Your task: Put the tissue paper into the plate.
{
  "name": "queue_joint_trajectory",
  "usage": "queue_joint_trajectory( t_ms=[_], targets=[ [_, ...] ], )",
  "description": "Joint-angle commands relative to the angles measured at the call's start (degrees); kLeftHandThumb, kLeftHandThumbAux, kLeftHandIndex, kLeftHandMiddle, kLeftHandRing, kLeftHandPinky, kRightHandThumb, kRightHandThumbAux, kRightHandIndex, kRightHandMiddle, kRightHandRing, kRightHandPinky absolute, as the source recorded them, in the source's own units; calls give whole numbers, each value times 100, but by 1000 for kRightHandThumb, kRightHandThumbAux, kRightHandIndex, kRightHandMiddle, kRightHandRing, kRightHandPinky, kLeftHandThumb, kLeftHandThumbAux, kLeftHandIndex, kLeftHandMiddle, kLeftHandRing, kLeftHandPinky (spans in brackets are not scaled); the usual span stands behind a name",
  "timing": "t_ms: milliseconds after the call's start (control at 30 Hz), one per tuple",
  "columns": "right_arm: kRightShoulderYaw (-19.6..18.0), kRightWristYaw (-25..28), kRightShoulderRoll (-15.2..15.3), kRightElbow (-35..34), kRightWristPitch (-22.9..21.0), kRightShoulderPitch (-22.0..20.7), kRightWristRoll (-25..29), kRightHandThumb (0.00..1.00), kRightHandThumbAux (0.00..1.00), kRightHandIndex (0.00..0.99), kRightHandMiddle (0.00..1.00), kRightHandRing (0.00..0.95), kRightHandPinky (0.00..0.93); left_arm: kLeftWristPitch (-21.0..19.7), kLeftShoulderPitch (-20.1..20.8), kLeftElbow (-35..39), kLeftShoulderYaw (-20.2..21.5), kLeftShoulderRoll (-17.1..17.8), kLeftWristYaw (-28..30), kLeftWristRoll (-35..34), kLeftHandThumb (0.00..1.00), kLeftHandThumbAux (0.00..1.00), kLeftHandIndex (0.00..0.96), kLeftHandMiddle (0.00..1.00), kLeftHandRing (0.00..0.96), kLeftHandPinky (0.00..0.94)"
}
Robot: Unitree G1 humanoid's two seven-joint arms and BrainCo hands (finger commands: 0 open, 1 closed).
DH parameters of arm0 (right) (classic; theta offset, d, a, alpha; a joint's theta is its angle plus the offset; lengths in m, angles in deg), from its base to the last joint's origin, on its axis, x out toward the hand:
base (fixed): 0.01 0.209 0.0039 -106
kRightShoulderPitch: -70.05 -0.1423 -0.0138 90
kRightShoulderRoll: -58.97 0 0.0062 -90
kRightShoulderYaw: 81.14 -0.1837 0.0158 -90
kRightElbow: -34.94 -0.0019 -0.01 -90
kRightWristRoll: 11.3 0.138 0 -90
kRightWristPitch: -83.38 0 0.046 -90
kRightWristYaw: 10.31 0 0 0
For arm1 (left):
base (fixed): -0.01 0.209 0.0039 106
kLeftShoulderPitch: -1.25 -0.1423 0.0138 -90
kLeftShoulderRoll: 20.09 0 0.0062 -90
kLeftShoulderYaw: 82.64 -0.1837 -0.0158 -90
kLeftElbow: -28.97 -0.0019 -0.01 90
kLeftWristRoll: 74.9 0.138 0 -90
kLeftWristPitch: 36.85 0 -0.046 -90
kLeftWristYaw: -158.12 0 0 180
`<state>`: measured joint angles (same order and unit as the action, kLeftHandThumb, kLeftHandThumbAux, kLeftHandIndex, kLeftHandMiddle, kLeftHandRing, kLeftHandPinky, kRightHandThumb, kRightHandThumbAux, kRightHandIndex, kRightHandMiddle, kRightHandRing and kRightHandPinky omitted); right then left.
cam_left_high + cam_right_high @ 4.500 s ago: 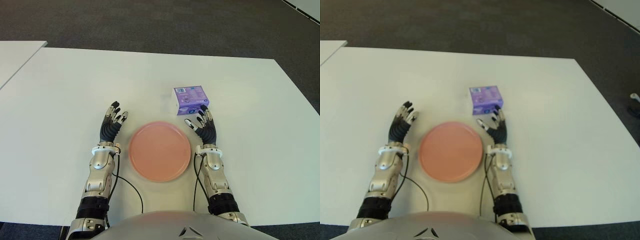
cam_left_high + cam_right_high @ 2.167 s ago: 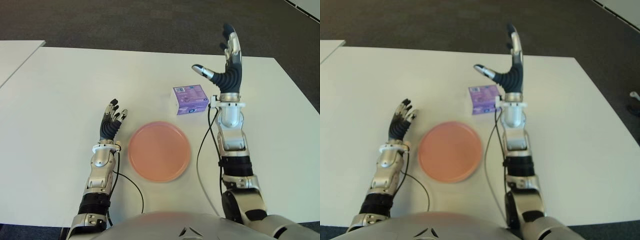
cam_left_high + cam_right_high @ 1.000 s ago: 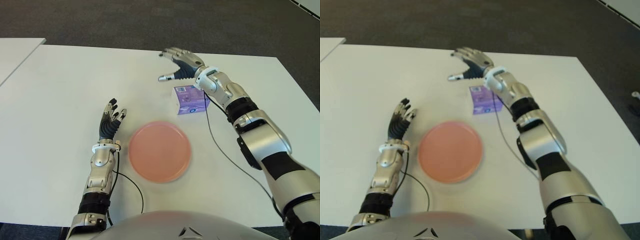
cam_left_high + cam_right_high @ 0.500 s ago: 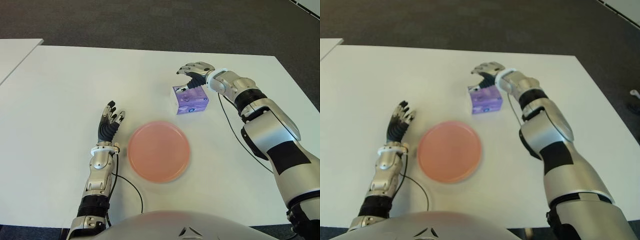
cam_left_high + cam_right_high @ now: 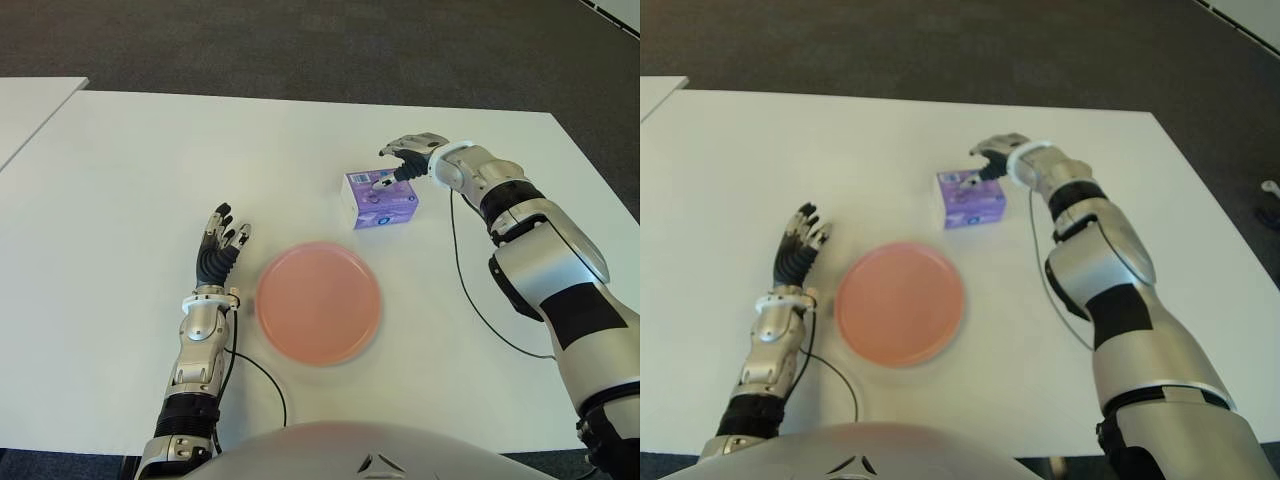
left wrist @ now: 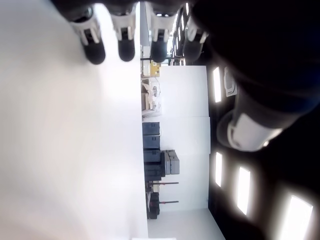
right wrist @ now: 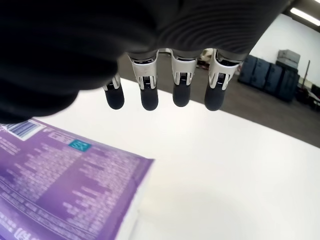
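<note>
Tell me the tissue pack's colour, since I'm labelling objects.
Purple with small printed text, the tissue pack shows best in the right wrist view.

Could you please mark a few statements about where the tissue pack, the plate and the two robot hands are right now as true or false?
1. The tissue pack lies inside the plate. False: it sits on the table, beyond the plate and apart from it.
2. The right robot hand is at the tissue pack's far right corner, not closed around it. True.
3. The plate holds nothing. True.
4. The left robot hand is holding the plate's rim. False: it shows to the left of the plate, fingers relaxed, gripping nothing.
5. The tissue pack is purple. True.
</note>
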<state>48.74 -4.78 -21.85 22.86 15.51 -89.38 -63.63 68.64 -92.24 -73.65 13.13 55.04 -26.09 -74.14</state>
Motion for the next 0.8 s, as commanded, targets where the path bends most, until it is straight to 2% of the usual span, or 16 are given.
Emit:
queue_joint_trajectory(
  t_ms=[33,400,800],
  targets=[
    [-105,468,141,33,-199,89,170,510,167,0,0,0,0,66,-96,-53,5,-20,-76,51,0,595,0,0,0,0],
    [-444,1211,286,-8,-593,76,529,486,166,0,0,0,0,-24,-125,3,14,-34,24,-98,0,600,2,0,0,0],
    [-550,1308,341,-97,-535,233,676,464,158,0,0,0,18,-215,-104,56,-1,6,209,-269,0,595,0,0,0,0]
  ],
)
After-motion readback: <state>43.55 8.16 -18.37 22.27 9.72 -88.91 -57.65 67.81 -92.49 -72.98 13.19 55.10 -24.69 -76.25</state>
